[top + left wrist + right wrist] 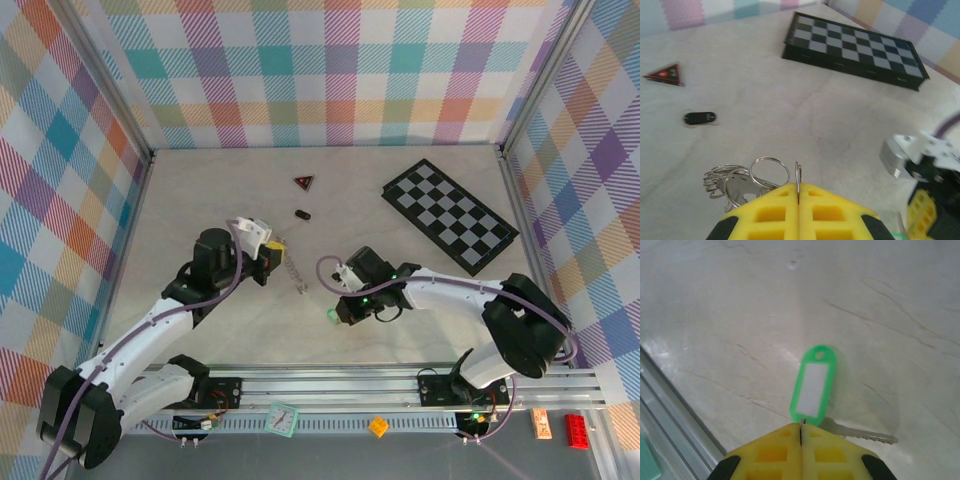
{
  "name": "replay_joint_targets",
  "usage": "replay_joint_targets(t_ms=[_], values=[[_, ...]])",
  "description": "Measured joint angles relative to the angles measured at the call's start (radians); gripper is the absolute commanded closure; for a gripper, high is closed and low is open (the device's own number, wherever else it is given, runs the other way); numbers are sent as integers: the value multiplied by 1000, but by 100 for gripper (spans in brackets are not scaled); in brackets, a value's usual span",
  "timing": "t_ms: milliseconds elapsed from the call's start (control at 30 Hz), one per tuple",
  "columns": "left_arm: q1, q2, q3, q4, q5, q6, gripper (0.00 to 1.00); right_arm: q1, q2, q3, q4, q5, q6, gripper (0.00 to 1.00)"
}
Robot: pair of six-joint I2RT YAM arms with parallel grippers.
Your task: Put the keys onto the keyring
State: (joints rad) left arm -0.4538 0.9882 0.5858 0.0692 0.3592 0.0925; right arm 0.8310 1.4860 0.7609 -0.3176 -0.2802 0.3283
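My left gripper (798,192) is shut on the keyring (798,174), a thin metal loop seen edge-on rising from between the yellow fingers. Left of it a bunch of more rings with a flat metal piece (738,183) hangs from the same grip; from above the bunch (294,271) trails down-right from the left gripper (272,246). My right gripper (801,429) is shut on the small ring joining a green tag (813,385) and a silver key (866,434). In the top view the right gripper (340,306) sits to the right of the left one, the green tag (331,316) at its tip.
A black-and-white chequered board (450,215) lies at the back right. A dark red triangle (304,182) and a small black oval piece (302,214) lie behind the grippers. The metal rail (670,405) runs along the table's near edge.
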Motion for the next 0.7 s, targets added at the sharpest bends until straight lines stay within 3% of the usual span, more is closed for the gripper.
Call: replay_joint_targets(t_ms=[600,700], values=[[-87,142,10,-1,86,117,100,-93,78,0,-25,-79,52,100],[-89,142,14,-11,98,141,100,-93,94,0,-23,-88,50,94]])
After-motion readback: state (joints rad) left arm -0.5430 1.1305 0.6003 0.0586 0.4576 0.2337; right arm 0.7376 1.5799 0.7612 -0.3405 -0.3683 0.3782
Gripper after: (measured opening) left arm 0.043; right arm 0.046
